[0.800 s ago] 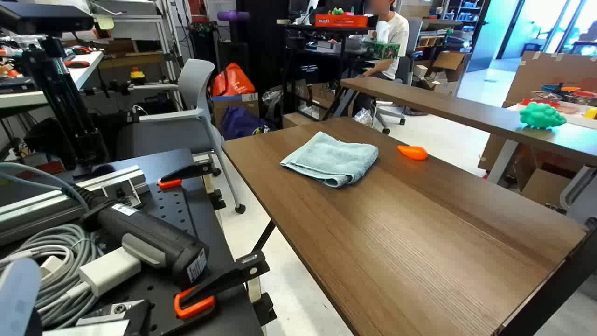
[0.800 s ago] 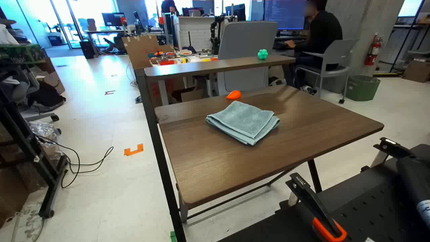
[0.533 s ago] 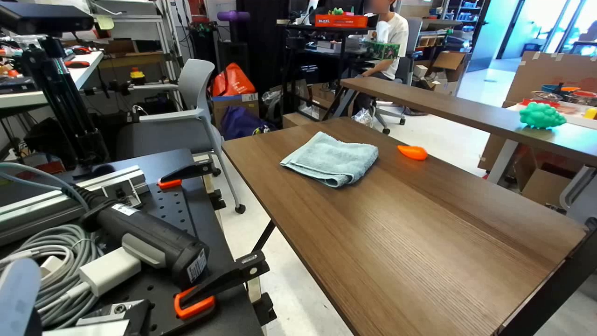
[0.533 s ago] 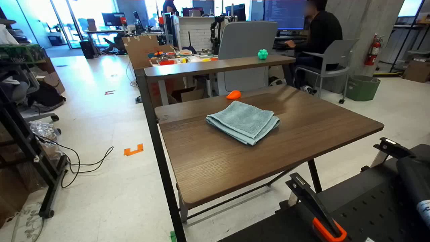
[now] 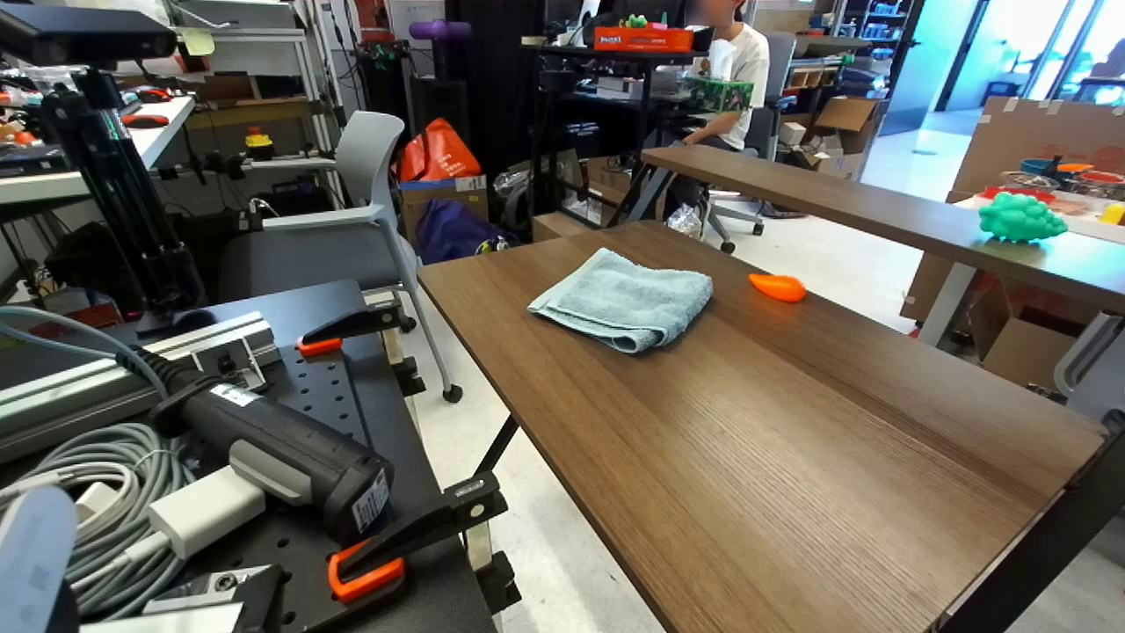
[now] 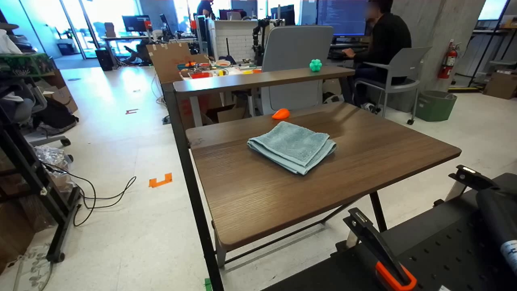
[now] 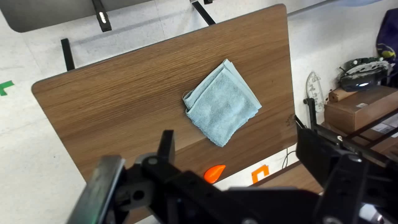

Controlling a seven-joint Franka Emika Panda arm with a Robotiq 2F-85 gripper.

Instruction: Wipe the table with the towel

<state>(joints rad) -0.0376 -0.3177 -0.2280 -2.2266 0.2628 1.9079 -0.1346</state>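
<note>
Hand (image 7: 234,141) agape above brown table (image 7: 124,93) with towel (image 7: 224,104); pale floor (image 6: 137,230), grey chairs (image 5: 363,163).

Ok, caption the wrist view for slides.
Folded light blue towel on a brown wood-grain table, beyond an open black gripper.

Floor (image 6: 109,234) pale, faintly seamed, glare on it toward the bright windows (image 6: 113,11) at 10 o'clock in an exterior view; orange tape mark (image 6: 160,180) stuck down at 8. White brick-pattern partition (image 6: 240,46) at 12, top of view. Grey chair back (image 6: 297,52) at 1, lit blue monitor (image 6: 341,18) beyond. At 2, bare grey concrete (image 6: 432,22), wall or pillar, can't tell; green bin (image 6: 436,106) between 2 and 3. In an exterior view I note a grey armchair (image 5: 325,255) between 9 and 10, blue-tinted glass panel (image 5: 929,66) at 2.
</note>
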